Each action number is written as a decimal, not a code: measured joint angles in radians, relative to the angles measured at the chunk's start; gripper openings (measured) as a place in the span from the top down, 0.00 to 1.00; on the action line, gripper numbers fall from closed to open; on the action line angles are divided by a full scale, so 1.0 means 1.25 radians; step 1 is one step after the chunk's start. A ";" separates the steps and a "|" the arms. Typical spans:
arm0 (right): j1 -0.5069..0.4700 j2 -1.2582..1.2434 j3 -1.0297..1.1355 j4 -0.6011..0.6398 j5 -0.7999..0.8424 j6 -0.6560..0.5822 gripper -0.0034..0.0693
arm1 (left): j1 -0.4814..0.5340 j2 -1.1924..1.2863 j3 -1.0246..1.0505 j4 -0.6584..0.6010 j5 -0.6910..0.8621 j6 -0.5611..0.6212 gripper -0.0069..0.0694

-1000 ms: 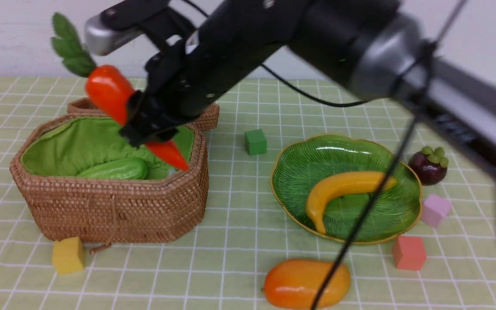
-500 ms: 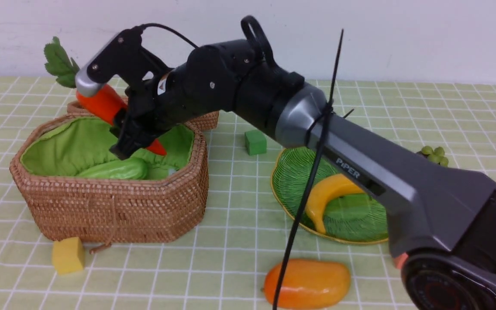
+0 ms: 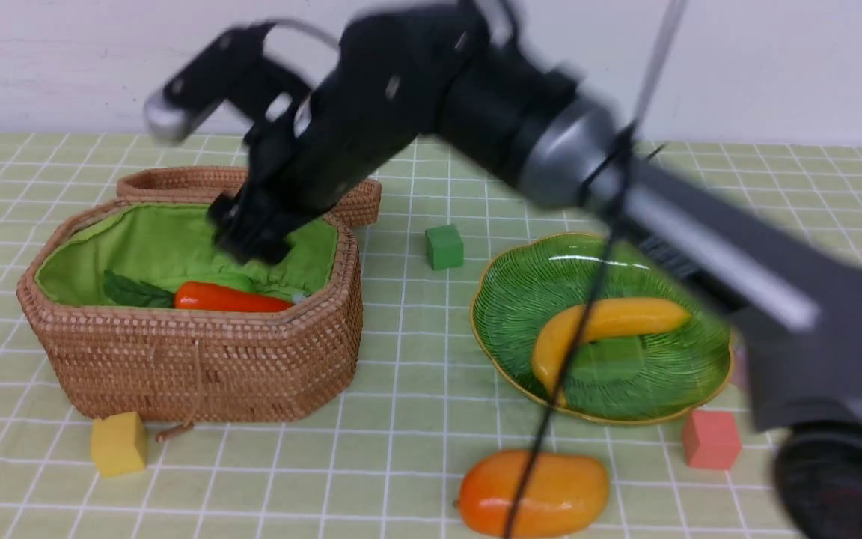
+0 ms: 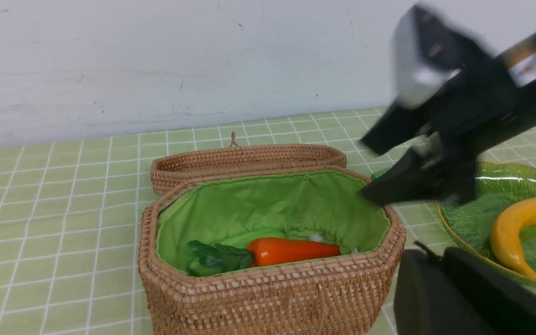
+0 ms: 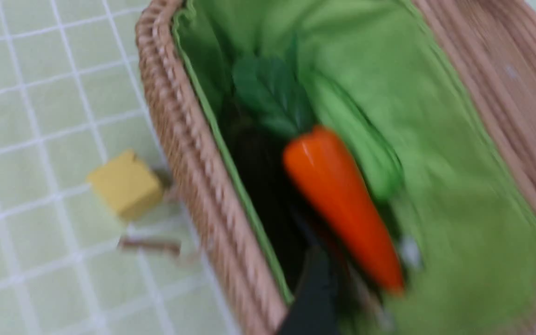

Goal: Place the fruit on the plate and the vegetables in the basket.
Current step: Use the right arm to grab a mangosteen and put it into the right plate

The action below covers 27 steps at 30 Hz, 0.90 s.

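Note:
The orange-red carrot lies inside the wicker basket, its leaves pointing left. Beside it in the right wrist view are a light-green gourd and a dark shape. My right gripper hangs just above the basket's back right part, open and empty, apart from the carrot. The banana rests on the green plate. The mango lies on the table in front of the plate. My left gripper is shut on nothing, well above the table.
The basket's lid lies open behind it. A green cube sits between basket and plate, a yellow cube at the basket's front left, a salmon cube in front of the plate. The right arm and its cable cross above the plate.
The right gripper has opened and let go of the carrot, which has dropped into the basket. The right arm has moved a little sideways, blurred.

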 joint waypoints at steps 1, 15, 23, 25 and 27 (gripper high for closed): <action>0.000 0.000 0.000 0.000 0.000 0.006 0.21 | 0.000 0.000 0.000 -0.002 0.000 0.000 0.86; -0.311 -0.346 0.328 -0.207 0.129 0.278 0.97 | 0.000 0.000 0.000 -0.316 -0.053 0.212 0.86; -0.581 -0.369 0.573 -0.086 0.124 0.373 0.73 | 0.000 0.000 0.000 -0.517 -0.053 0.454 0.86; -0.624 -0.344 0.582 -0.033 0.106 0.382 0.59 | 0.000 0.000 0.000 -0.547 -0.053 0.498 0.86; -0.655 -0.314 0.584 0.016 0.073 0.388 0.42 | 0.000 0.000 0.000 -0.577 -0.053 0.549 0.86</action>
